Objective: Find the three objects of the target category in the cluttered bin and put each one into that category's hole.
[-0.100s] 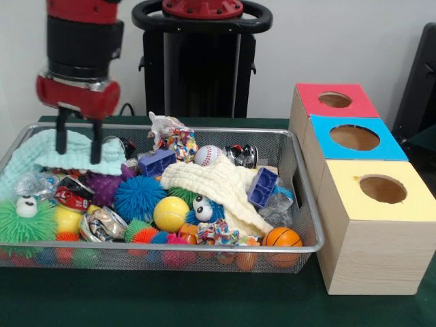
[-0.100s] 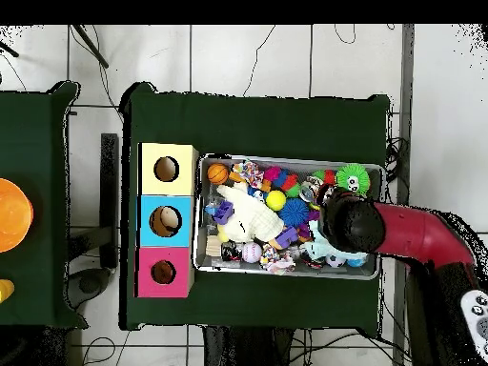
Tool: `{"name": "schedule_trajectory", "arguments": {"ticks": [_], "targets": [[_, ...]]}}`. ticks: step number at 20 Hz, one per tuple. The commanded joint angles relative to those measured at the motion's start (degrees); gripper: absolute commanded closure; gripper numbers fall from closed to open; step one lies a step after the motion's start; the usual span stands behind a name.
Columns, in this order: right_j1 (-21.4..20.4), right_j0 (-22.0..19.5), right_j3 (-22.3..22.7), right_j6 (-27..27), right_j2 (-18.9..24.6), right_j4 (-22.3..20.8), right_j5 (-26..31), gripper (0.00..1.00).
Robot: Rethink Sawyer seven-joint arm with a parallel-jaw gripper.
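**Arm hangs over the full bin, three boxes waiting**

From the front, the wire mesh bin [image 1: 300, 246] fills the lower left and middle of the frame on the green tabletop [image 1: 204, 300]. It is crammed: a pale teal cloth [image 1: 61, 153] at its upper left, a cream cloth [image 1: 211, 187] draped across the middle, a blue spiky ball [image 1: 138, 197], a yellow ball [image 1: 171, 214], a green fuzzy toy with eyes [image 1: 26, 219] at the lower left, a small basketball [image 1: 282, 238] at the lower right, a baseball [image 1: 208, 154] toward the back, and two blue bricks [image 1: 263, 187]. At the right of the frame stand three boxes in a row, each with a round hole in its top: the red box [image 1: 320, 112] farthest up, the blue box [image 1: 327, 146] in the middle, the yellow box [image 1: 340, 204] lowest. The gripper [image 1: 79, 142] comes down at the upper left, its two fingers [image 1: 61, 136] a narrow way apart with their tips at the teal cloth; I cannot tell whether they pinch it.

From overhead, the bin [image 2: 376, 276] lies right of centre, and the boxes sit against its left side, yellow [image 2: 183, 152] at top, blue [image 2: 183, 202], then red [image 2: 183, 255]. The arm [image 2: 419, 233] reaches in from the right, covering the bin's right part; the fingers are hidden beneath it.
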Motion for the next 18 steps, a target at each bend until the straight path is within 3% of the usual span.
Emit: {"name": "schedule_trajectory", "arguments": {"ticks": [1,5,13,18], "targets": [[-3.3,-5.3,1.2,-20.1,11.5,-4.2,1.6,0.00],[-2.6,-5.7,1.8,-18.0,11.5,-7.0,0.3,0.00],[0.2,-0.4,-0.6,-9.6,6.1,-15.0,-3.1,0.00],[2.4,-0.4,-1.4,-7.2,6.2,-15.5,-2.9,0.00]]}}
